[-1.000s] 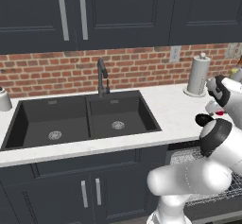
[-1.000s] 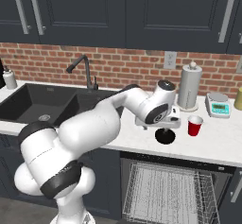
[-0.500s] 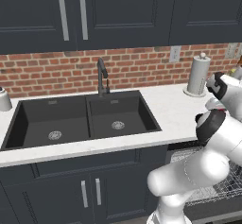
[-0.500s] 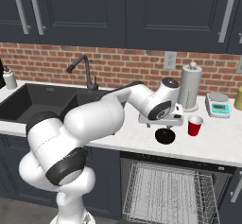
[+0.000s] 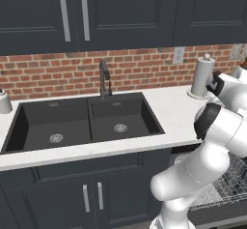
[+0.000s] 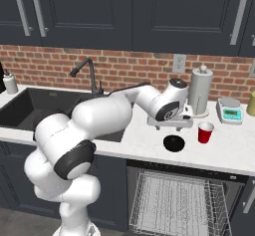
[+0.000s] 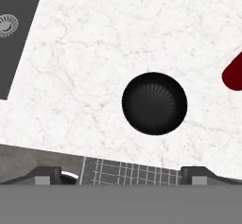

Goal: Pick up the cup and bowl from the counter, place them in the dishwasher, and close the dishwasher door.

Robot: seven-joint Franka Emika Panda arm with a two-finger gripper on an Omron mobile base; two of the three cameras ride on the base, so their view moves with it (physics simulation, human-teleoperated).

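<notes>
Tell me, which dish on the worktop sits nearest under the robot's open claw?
The black bowl, a little right of centre beneath the gripper. The red cup stands apart, off to its side.

Bowl (image 6: pixel 174 143): glossy black, fine radial sheen inside.
Cup (image 6: pixel 205 132): red, whitish top.
Counter (image 6: pixel 149 145): white with faint grey marbling.
Sink (image 5: pixel 82 121): matte black, silver drains.
Tap (image 5: pixel 103 78): black.
Wall (image 5: pixel 140 71): red-brown brick, pale mortar lines.
Cabinets (image 5: pixel 125 13): dark navy-grey, silver bar handles.
Towel roll (image 6: pixel 200 91): pale grey-white.
Scale (image 6: pixel 229 111): light grey, green display.
Rack (image 6: pixel 174 202): silver wire grid.
Arm (image 6: pixel 99 125): white, dark grey joints.
Socket (image 6: pixel 179 63): light grey.
</notes>
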